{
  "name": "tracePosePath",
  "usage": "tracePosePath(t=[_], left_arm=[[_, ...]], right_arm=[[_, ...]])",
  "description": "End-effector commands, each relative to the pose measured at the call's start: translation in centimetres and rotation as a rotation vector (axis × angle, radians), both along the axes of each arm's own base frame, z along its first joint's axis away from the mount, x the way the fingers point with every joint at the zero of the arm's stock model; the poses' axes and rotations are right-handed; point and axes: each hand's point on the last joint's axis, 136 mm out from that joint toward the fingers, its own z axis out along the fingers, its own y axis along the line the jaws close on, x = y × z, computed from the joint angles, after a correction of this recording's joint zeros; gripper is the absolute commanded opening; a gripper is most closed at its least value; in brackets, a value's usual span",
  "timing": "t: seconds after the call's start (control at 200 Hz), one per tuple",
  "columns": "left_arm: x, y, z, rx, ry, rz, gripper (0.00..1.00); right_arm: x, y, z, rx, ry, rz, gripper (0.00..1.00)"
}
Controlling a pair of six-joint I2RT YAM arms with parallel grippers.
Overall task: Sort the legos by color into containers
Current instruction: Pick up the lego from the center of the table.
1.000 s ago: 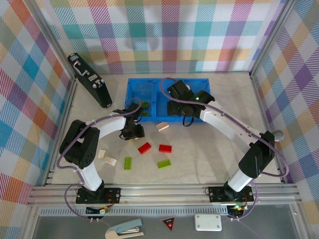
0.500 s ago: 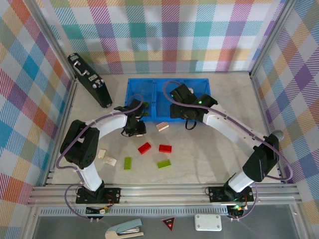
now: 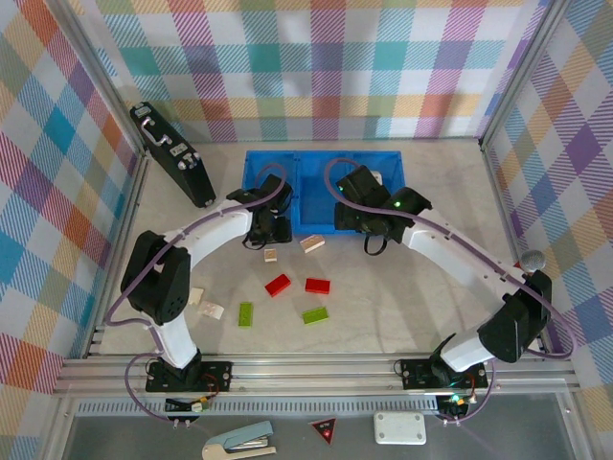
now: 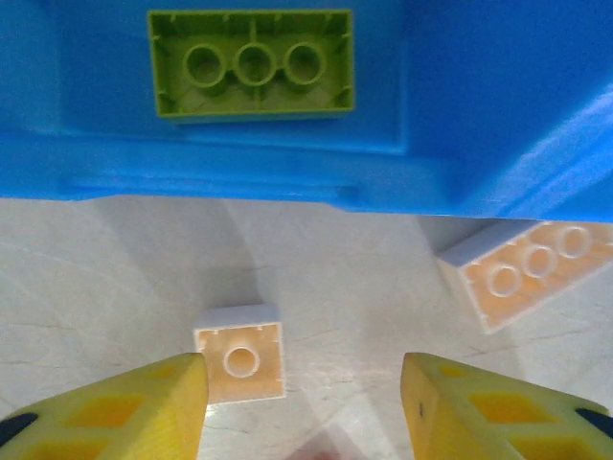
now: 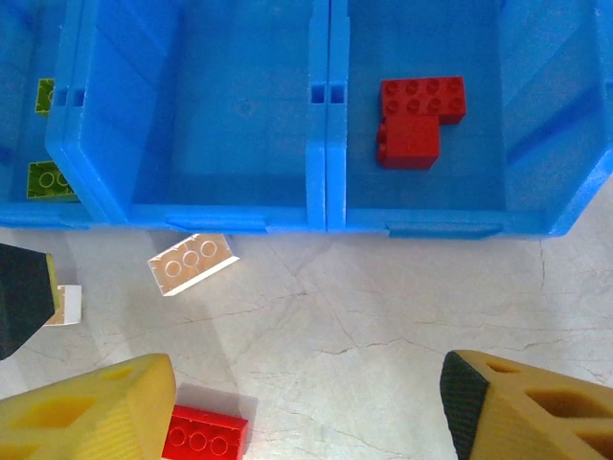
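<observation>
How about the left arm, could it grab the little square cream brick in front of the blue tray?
Probably yes. The left gripper hangs open above the square cream brick, with nothing between them; the brick lies nearer one finger, so a slight sideways shift may help.

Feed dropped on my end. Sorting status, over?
Left gripper open, small cream brick loose on table beside it. Right gripper open, empty. Tray partly blocked by both arms.

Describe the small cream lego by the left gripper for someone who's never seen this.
Find the long blue tray at the table's back. Two cream legos lie on the tabletop just off its near wall. Take the left lego: small, square, one tube underneath; the right lego is longer, with three.
</observation>
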Motion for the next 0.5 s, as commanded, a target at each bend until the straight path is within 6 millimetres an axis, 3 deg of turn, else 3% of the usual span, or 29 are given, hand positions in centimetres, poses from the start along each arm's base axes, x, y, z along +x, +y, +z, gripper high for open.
tracePosePath(t=[0.0, 0.23, 0.495], left_arm=[[-1.3, 1.7, -2.1, 0.09, 0.067, 0.001, 0.58], [-2.3, 2.2, -4.7, 0.106, 0.114, 0.011, 0.59], [-2.7, 2.2, -6.0, 0.104, 0.136, 0.007, 0.46]], right_arm=[[-0.2, -0.9, 0.5, 0.006, -0.016, -0.029, 0.74], [-0.4, -1.0, 0.4, 0.011, -0.011, -0.031, 0.74], [-0.4, -0.9, 0.4, 0.015, -0.009, -0.032, 0.74]])
